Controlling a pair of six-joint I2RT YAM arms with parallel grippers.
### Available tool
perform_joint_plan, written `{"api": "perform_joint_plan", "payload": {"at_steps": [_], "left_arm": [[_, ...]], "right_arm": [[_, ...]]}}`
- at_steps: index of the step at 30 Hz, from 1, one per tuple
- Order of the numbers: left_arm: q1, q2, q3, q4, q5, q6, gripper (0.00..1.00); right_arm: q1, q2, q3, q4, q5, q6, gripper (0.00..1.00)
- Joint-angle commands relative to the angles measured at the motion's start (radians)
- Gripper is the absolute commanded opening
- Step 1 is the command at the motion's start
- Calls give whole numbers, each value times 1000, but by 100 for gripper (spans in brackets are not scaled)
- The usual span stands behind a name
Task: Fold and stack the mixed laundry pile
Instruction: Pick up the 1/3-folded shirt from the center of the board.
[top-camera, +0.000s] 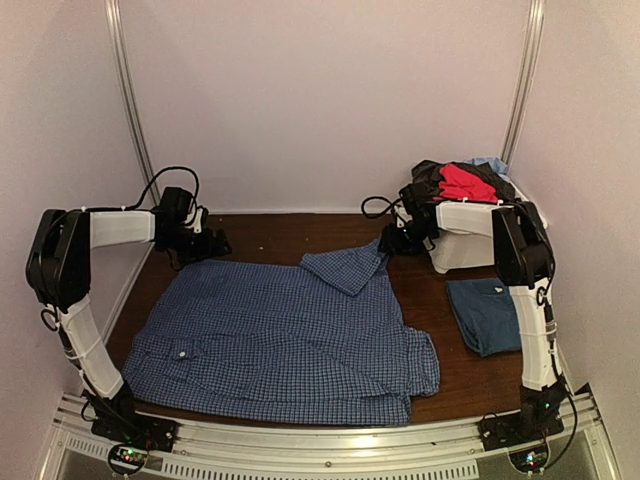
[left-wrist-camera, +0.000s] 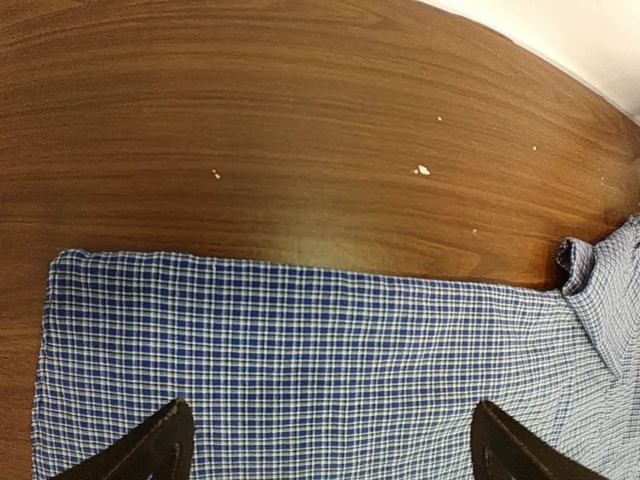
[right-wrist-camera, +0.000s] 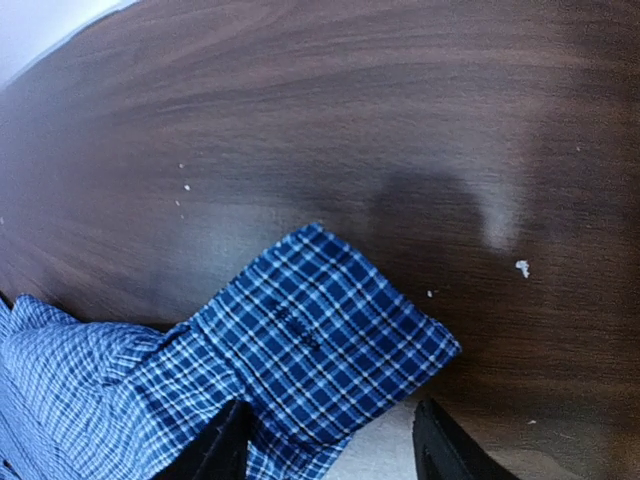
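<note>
The blue-and-white checked shirt (top-camera: 280, 340) lies spread flat across the table, one sleeve (top-camera: 345, 265) folded back over its far right part. My left gripper (top-camera: 200, 245) hovers at the shirt's far left corner. It is open, its fingertips (left-wrist-camera: 150, 450) wide apart over the checked cloth (left-wrist-camera: 300, 370), gripping nothing. My right gripper (top-camera: 395, 240) is at the sleeve's end and is half open, closing. The cuff (right-wrist-camera: 320, 330) lies loose on the wood between and ahead of its fingers (right-wrist-camera: 222, 450). A folded dark-blue T-shirt (top-camera: 485, 312) lies at the right. Red (top-camera: 465, 182), black (top-camera: 430, 175) and light-blue (top-camera: 490, 163) clothes are heaped at the back right.
The heaped clothes sit in a white bin (top-camera: 465, 252) at the back right, just beside my right gripper. White walls and metal rails close in the table on three sides. Bare wood (left-wrist-camera: 300, 130) shows beyond the shirt's far edge.
</note>
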Motion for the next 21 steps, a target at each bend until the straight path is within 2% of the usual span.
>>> {"api": "perform_joint_plan", "payload": {"at_steps": [1,8,12,17,21], "left_arm": [[2,-6,6,29,-13,-2,98],[2,-4,4,22,-22,-1,98],[2,-10,7,19,-25,-4,98],[5,-46,-7,20,-59,-28,98],[16,-100,-38,48,-56,-51,98]], "right_arm": [[-7,15,20,101,-86,54,50],[-11,2,80,158,-107,16,1],[2,-59,86,236,-196,-47,0],[97,-140,105,231,-295,-284,0],[181,-200,35,201,-354,-455,0]]}}
